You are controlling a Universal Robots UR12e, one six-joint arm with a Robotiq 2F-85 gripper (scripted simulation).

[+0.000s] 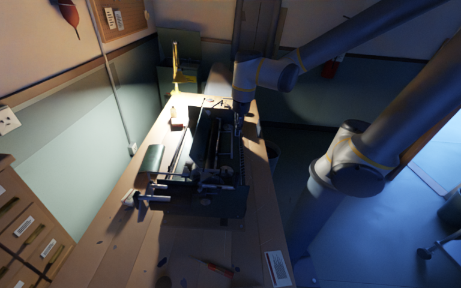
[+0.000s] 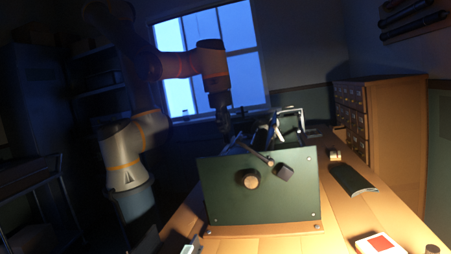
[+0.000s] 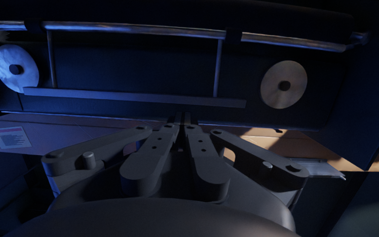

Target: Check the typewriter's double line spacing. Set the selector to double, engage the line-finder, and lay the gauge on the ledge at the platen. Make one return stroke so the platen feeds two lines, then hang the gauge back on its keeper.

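Observation:
The typewriter's selector and line-finder are lost in shadow among the levers at its near end (image 1: 207, 176). The dark green typewriter (image 1: 207, 163) sits on the wooden bench. Its end plate (image 2: 259, 186) carries a round knob (image 2: 248, 178) and a lever with a dark block. My gripper (image 1: 238, 130) is closed and empty. It hangs over the far end of the carriage, fingertips (image 3: 182, 118) near a flat bar (image 3: 134, 96) and a rail (image 3: 167, 30). Two round discs (image 3: 283, 83) flank the bar. I cannot pick out the gauge.
A yellow desk lamp (image 1: 178, 73) stands at the bench's far end, with a small bottle and a box (image 1: 176, 121) near it. A curved green cover (image 1: 152, 158) lies left of the typewriter. A screwdriver (image 1: 217, 268) and a card (image 1: 278, 268) lie at the near end.

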